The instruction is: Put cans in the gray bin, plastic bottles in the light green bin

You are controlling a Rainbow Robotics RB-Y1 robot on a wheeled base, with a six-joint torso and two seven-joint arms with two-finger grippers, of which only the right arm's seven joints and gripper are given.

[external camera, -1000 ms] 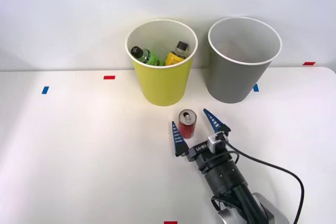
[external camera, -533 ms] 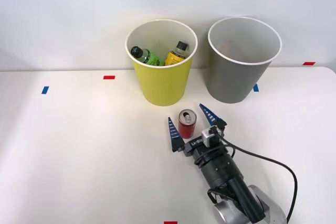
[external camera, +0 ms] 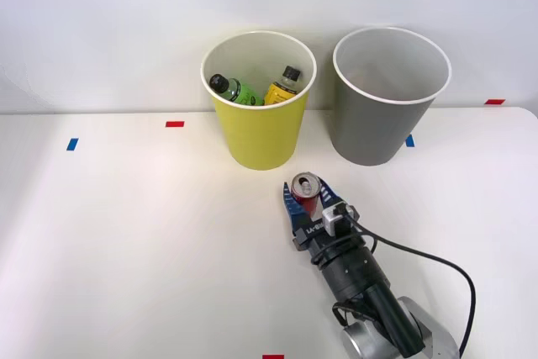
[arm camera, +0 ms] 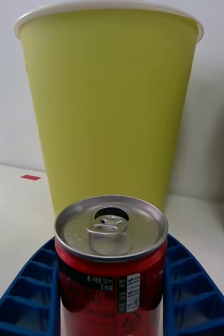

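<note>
Red can (external camera: 303, 191) — in right claw (external camera: 309, 203)

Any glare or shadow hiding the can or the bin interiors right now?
Front view: even light, soft shadows beside the light green bin and gray bin; both interiors readable, the green bottle and yellow-orange bottle clear. Right wrist view: the red can is sharp, mild sheen on its silver top, label legible, between the right gripper fingers.
</note>
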